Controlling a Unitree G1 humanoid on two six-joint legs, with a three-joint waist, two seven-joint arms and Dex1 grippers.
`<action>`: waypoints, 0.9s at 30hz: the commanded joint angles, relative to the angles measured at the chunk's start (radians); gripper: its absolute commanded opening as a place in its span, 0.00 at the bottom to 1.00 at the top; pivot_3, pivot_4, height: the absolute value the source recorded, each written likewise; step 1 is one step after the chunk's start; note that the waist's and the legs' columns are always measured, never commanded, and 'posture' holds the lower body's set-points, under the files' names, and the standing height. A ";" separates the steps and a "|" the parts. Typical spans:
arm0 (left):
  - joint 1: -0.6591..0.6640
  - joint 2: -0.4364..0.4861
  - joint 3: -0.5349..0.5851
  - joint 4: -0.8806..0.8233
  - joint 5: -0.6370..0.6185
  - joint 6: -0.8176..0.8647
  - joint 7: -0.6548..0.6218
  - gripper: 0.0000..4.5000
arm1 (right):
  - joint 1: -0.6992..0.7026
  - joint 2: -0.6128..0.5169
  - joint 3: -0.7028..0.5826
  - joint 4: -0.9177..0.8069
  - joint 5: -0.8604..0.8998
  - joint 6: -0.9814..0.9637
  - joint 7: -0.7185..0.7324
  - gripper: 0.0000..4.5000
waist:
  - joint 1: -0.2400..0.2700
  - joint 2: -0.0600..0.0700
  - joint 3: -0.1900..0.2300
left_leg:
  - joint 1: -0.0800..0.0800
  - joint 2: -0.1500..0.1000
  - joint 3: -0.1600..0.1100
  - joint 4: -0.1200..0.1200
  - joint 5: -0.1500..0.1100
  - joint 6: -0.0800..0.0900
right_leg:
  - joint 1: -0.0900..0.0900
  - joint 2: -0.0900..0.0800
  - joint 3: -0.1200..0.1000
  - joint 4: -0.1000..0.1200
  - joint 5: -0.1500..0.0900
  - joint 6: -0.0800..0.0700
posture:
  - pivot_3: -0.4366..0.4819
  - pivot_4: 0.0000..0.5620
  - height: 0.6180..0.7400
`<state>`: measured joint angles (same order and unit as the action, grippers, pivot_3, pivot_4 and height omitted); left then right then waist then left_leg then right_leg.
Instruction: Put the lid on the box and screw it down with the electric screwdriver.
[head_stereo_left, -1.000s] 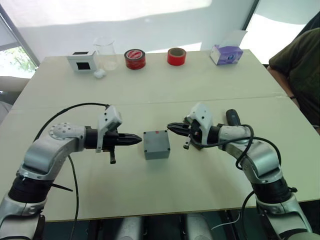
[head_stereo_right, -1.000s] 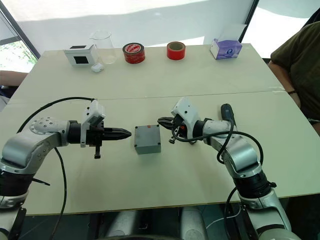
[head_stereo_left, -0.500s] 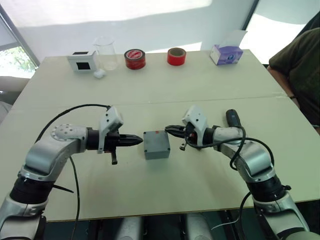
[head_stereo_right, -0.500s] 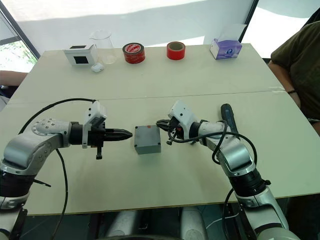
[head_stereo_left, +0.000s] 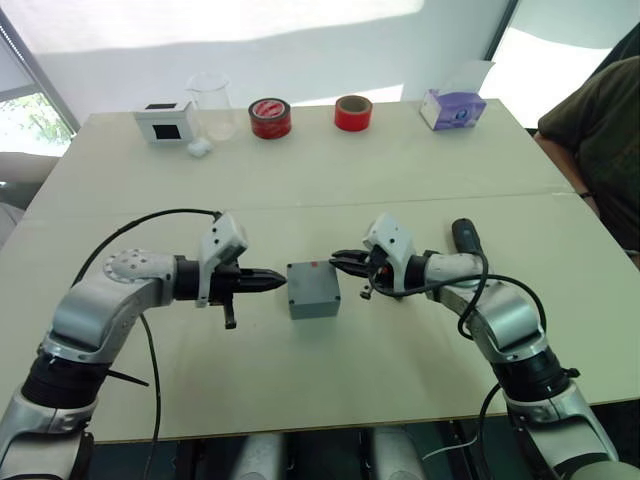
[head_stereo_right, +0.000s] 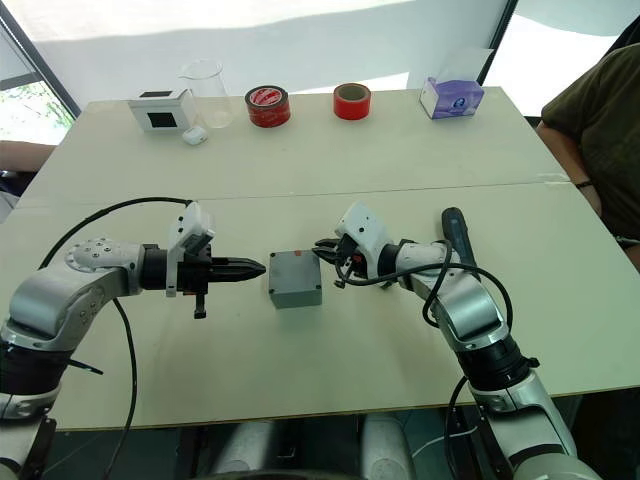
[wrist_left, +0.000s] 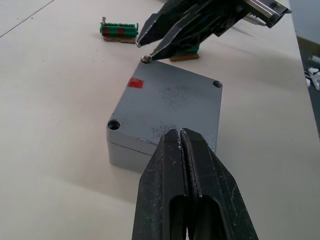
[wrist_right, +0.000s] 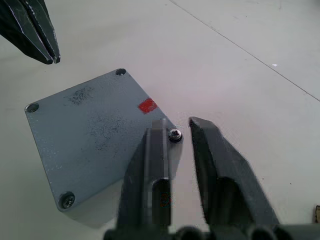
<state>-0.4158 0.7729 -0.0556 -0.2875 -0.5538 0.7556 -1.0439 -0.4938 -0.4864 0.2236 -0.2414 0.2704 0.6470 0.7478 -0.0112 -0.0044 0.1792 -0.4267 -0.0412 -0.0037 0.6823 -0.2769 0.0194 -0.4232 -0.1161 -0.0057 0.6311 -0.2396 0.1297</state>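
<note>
Head views: the box (head_stereo_left: 313, 289) sits mid-bench (head_stereo_left: 330, 400) with the lid (head_stereo_right: 294, 272) already on top, between the two arms. The left gripper (head_stereo_left: 272, 281) points at its left side, just short of it, probably to brace it. The right gripper (head_stereo_left: 343, 262) reaches the far right corner. The screwdriver (head_stereo_left: 464, 236) lies unused on the bench behind the right arm, so screwing down has not begun.

Left wrist view: jaws pressed together, empty, tips near the lid edge. A red mark (wrist_left: 135, 83) shows on the lid top. A green strip (wrist_left: 119, 29) lies beyond the box.

Right wrist view: jaws narrowly parted around a screw (wrist_right: 175, 134) sitting at the corner hole, likely seating it. Another screw (wrist_right: 67, 200) sits in a nearer corner.
</note>
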 joint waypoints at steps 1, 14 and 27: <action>-0.006 -0.005 0.009 -0.028 -0.012 -0.013 -0.002 0.00 | -0.029 -0.006 -0.014 -0.019 -0.001 -0.013 0.007 0.50 | 0.000 0.000 0.000 | 0.000 0.000 0.000 0.000 0.000 0.000 | 0.000 0.000 0.000 0.000 0.000 0.000 | 0.48 0.27 1.00; -0.106 -0.030 0.005 -0.035 -0.045 -0.025 -0.040 0.00 | -0.155 -0.190 -0.360 -0.036 0.207 0.476 -0.038 0.99 | 0.016 0.000 0.000 | 0.000 -0.001 0.000 0.001 0.000 0.000 | 0.000 -0.001 0.000 0.000 0.000 0.000 | 0.48 0.27 1.00; -0.181 -0.061 -0.115 -0.050 -0.004 -0.113 -0.130 0.00 | -0.347 -0.615 -0.124 0.356 0.291 0.967 0.021 0.99 | 0.014 0.001 0.000 | 0.000 0.001 0.002 0.000 -0.001 0.002 | 0.000 -0.001 0.001 -0.001 0.000 0.000 | 0.48 0.27 1.00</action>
<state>-0.5782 0.7206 -0.1626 -0.3204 -0.5701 0.6694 -1.1687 -0.8083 -1.0754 0.0635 0.0722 0.5327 1.6078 0.7416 0.0028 -0.0036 0.1797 -0.4268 -0.0406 -0.0013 0.6819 -0.2779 0.0211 -0.4233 -0.1169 -0.0052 0.6297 -0.2397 0.1294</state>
